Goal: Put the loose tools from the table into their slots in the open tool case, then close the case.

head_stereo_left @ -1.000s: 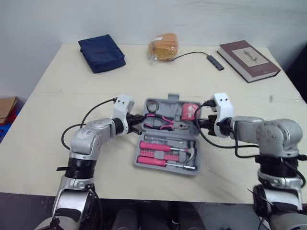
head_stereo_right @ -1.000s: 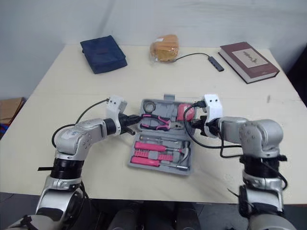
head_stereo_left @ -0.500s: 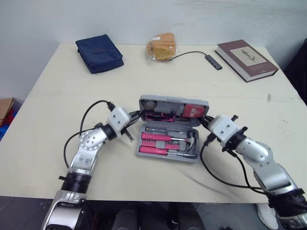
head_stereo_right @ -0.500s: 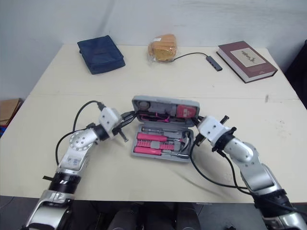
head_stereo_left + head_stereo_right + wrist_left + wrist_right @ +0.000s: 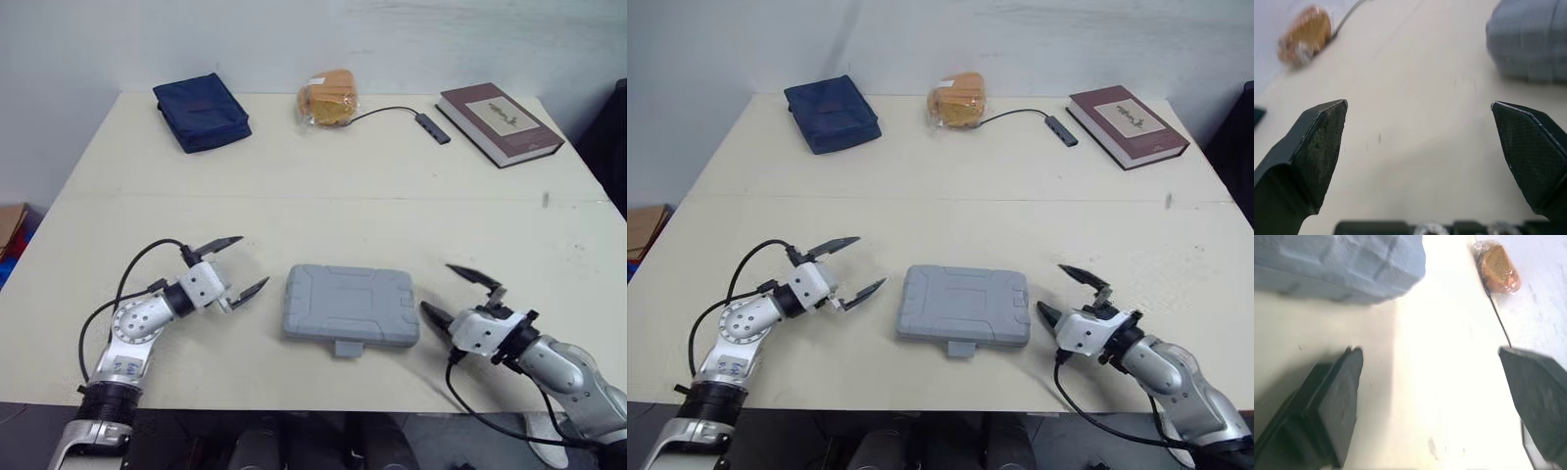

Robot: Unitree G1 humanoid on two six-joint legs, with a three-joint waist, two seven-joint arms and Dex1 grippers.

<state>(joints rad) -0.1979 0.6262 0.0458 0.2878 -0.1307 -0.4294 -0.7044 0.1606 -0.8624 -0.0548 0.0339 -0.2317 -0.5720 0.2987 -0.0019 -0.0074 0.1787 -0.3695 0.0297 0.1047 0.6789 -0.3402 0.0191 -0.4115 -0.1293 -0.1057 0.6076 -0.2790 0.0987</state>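
Observation:
The grey tool case (image 5: 351, 305) lies shut and flat on the table between my arms, its latch tab facing the front edge. My left gripper (image 5: 231, 266) stands open a short way to the left of the case, with nothing between its fingers. My right gripper (image 5: 454, 294) stands open just right of the case, also holding nothing. A rounded corner of the grey case (image 5: 1533, 44) appears in the left wrist view beyond the spread fingers (image 5: 1317, 142). In the right wrist view the case's ribbed lid (image 5: 1342, 262) lies off to one side of the fingers (image 5: 1337, 401).
At the back of the table lie a dark blue pouch (image 5: 201, 110), a wrapped bun (image 5: 329, 96), a cable with a small hub (image 5: 431, 125) and a brown book (image 5: 501, 109). The table's front edge runs close beneath both arms.
The case lid came down and the case is now shut flat. Both grippers drew back from the case toward the front of the table and opened wide.

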